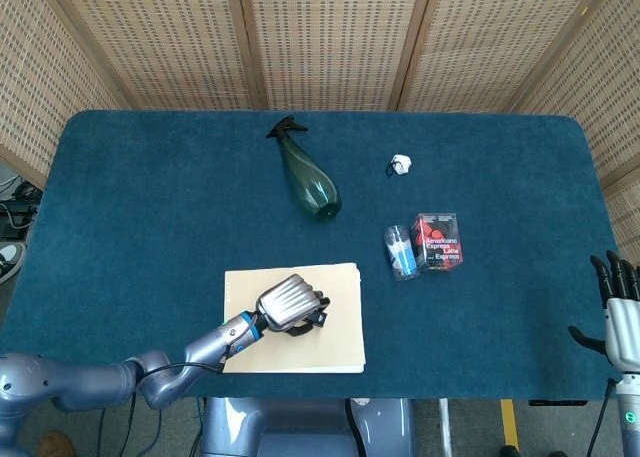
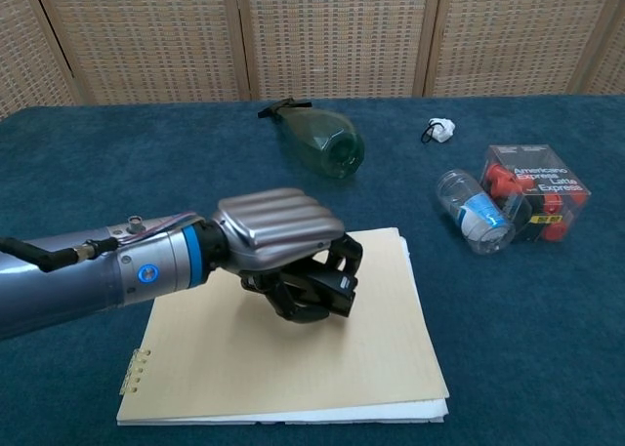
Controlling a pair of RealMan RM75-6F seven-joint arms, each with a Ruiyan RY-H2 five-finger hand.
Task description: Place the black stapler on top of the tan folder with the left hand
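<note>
The black stapler point(image 2: 317, 288) is gripped in the curled fingers of the left hand point(image 2: 283, 246), held over the middle of the tan folder point(image 2: 391, 348). The placing step appears underway; next, the stapler would need to be lowered and released.
</note>
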